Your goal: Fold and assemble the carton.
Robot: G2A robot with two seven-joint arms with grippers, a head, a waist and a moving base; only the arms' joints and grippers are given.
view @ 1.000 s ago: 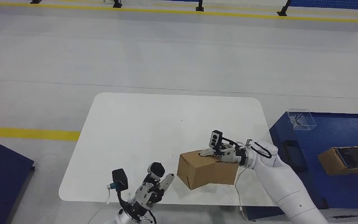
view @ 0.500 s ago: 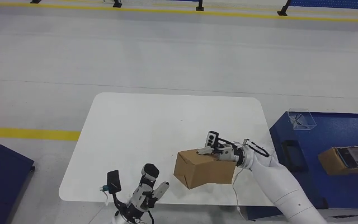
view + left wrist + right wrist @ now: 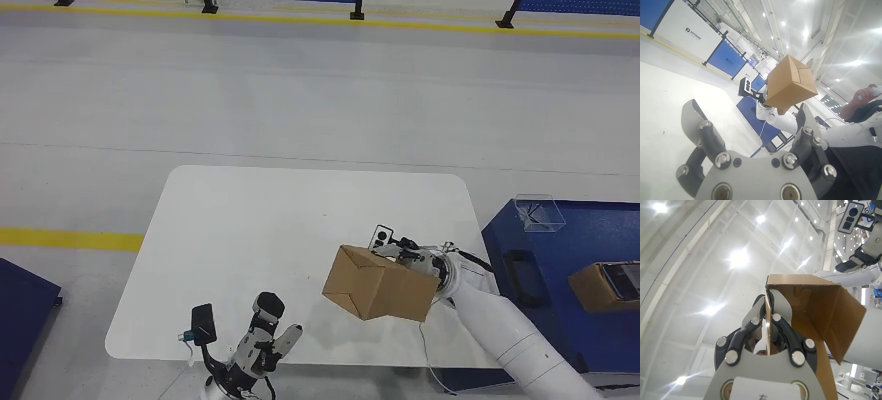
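The carton (image 3: 383, 284) hangs tilted in the air over the near right part of the table (image 3: 250, 230), touching nothing but me. Its closed, seamed end faces away from my right wrist and its open end faces toward it, with one loose flap sticking out past the rim. My right pincer (image 3: 767, 302) pinches one side wall, one finger inside the box and one outside, pressed tight on the cardboard.

I judge the step in hand to be turning the box so its open end can be folded shut. To do that well I should hold the pinch firm without creasing the wall, roll the wrist slowly so the box does not swing, and bring the open rim to where my other arm can reach the flaps.

My right arm comes in from the right, wrist rolled so its camera looks at the ceiling. My left pincer (image 3: 746, 108) is raised well above the table's near edge, spread wide and empty, aimed up toward the carton and well apart from it.
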